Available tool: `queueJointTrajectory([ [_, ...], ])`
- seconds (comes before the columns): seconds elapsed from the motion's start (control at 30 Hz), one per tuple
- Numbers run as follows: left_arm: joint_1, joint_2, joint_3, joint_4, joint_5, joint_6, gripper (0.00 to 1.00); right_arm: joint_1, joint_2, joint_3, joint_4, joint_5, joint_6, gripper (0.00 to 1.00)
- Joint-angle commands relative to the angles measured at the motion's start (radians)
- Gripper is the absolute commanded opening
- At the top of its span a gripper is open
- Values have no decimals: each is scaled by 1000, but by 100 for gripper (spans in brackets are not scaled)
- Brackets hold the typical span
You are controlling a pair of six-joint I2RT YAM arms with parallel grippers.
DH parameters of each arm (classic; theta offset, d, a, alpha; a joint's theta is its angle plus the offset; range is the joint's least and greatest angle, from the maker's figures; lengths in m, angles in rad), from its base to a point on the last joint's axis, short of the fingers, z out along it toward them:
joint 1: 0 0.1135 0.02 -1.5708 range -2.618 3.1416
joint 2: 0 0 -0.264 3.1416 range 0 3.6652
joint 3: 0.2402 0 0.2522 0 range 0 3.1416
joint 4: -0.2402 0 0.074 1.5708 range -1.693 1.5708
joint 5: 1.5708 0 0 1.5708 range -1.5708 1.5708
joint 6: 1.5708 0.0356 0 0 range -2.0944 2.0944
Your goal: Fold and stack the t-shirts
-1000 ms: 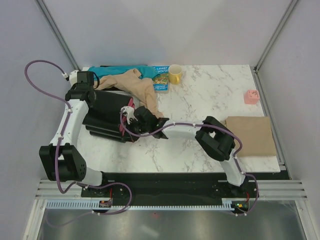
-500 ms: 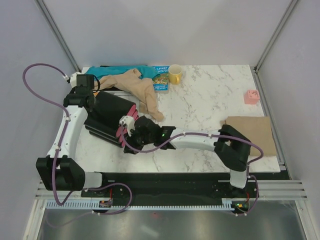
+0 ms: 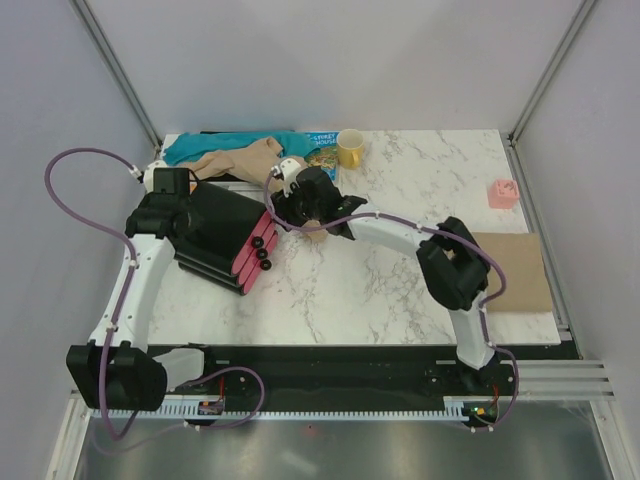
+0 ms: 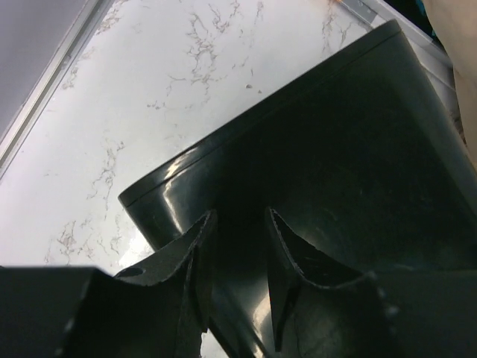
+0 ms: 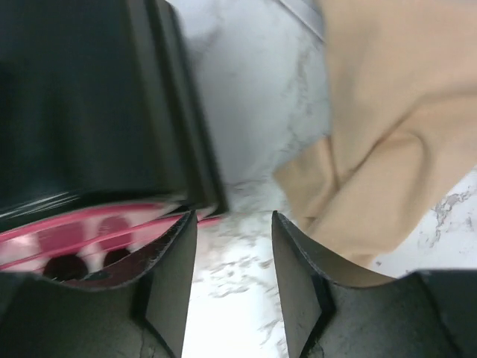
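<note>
A crumpled tan t-shirt [image 3: 238, 160] lies at the back left, over a teal-blue garment [image 3: 228, 144]. A folded tan t-shirt [image 3: 512, 270] lies flat at the right edge. My right gripper [image 3: 292, 208] hangs open just off the crumpled shirt's near end, with only marble between its fingers [image 5: 175, 257]. In the right wrist view the tan t-shirt [image 5: 387, 142] sits right of the right gripper [image 5: 232, 215]. My left gripper [image 3: 183, 210] is open above the black board [image 3: 210, 235]. The left wrist view shows the left gripper [image 4: 238, 212] with jaws apart over the board's dark surface [image 4: 350, 156].
The black board lies folded up, its pink edges [image 3: 250, 258] facing the table's middle. A picture book [image 3: 322, 155] and a yellow mug [image 3: 350, 148] stand at the back. A small pink object [image 3: 502, 193] sits at the far right.
Both grippers have opened and let go of the black board. My right gripper moved from the board's near edge up and back to the crumpled tan shirt. The board now lies folded.
</note>
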Motion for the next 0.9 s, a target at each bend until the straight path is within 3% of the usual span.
queueJointTrajectory([
  [0.0, -8, -70, -56, -28, 10, -38, 40, -52, 128, 141, -34, 14, -67, 54],
  [0.17, -9, -82, -90, -30, -24, -16, 40, -105, 125, 140, 1, 14, -53, 62],
  [0.43, -9, -61, -118, -34, 8, -30, 40, -126, 274, 325, -34, -118, 1, 65],
  [0.7, -9, -39, -113, -34, 19, -19, 41, -76, 306, 312, 1, -208, 59, 66],
  [0.8, -9, -20, -116, -33, 17, -19, 38, -53, 282, 258, 33, -254, 73, 63],
  [0.83, -9, -12, -118, -34, 19, -24, 32, -45, 273, 219, 46, -265, 80, 53],
  [0.87, -9, -7, -118, -34, 22, -28, 20, -36, 250, 200, 70, -273, 93, 47],
])
